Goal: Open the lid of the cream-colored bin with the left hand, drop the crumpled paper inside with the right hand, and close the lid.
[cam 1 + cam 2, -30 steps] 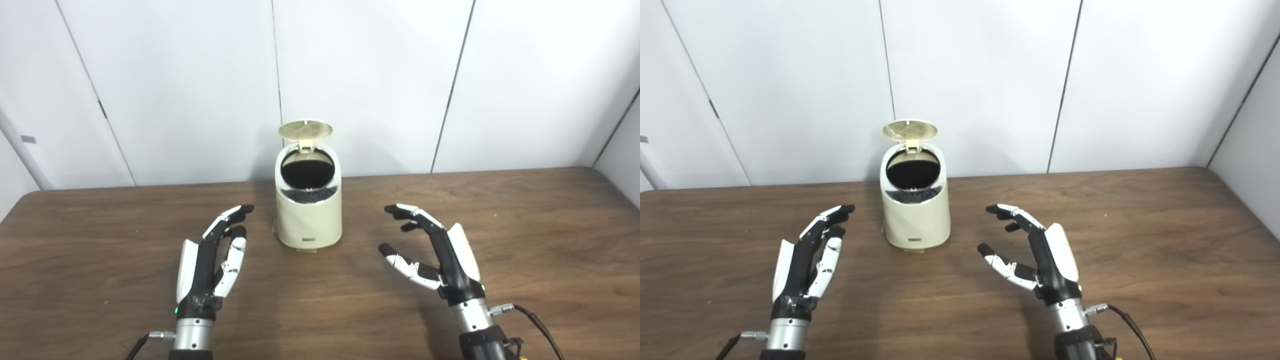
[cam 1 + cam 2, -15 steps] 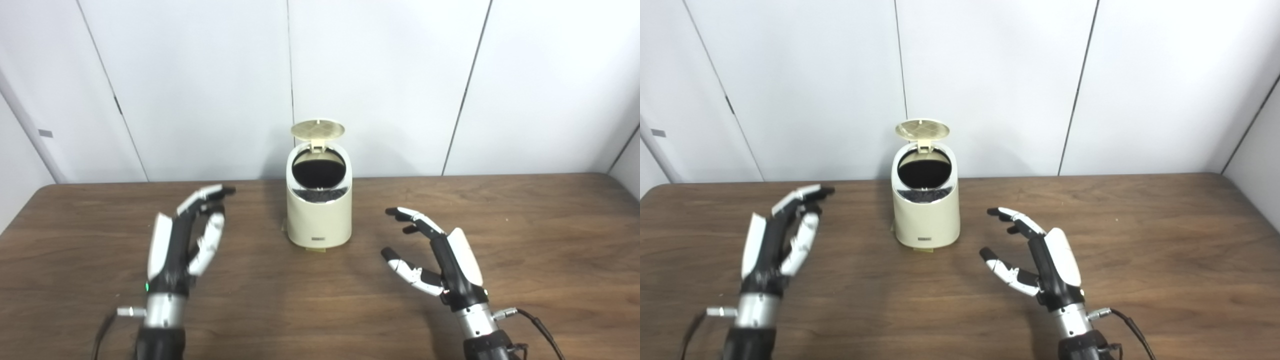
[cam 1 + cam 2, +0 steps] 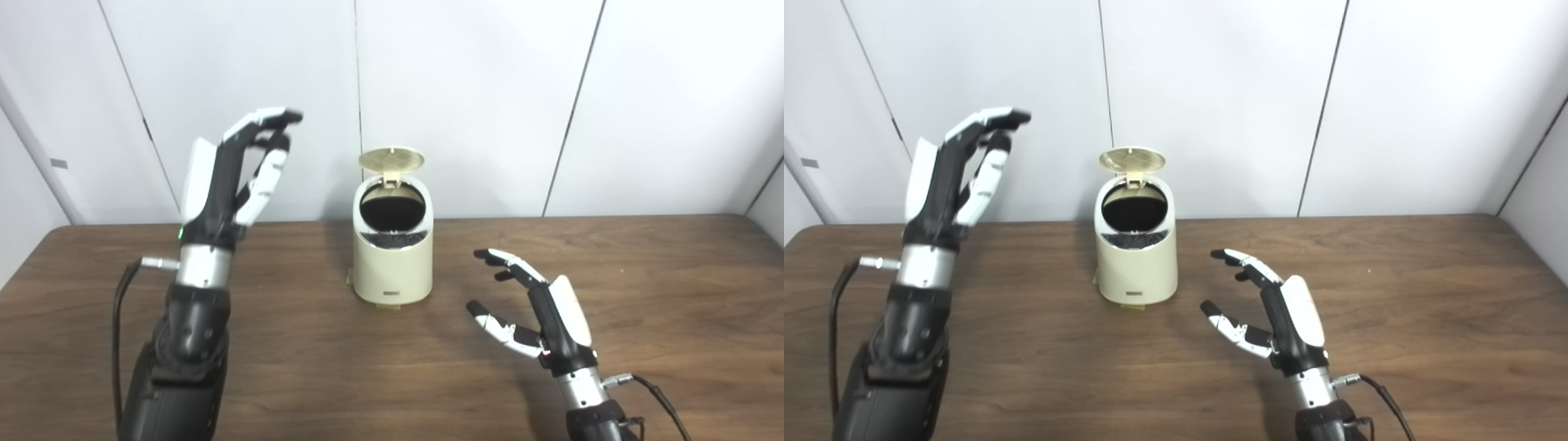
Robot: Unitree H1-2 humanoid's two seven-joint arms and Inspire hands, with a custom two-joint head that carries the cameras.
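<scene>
One brown wooden table [image 3: 392, 380], white wall panels [image 3: 465, 92]

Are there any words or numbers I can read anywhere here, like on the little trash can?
None can be read.
Small dark label low on the front of the cream-colored bin: too small and blurred to read.
Small grey tag on the wall panel at the left: no letters can be made out.
The left hand, the right hand and the table show no writing.
</scene>
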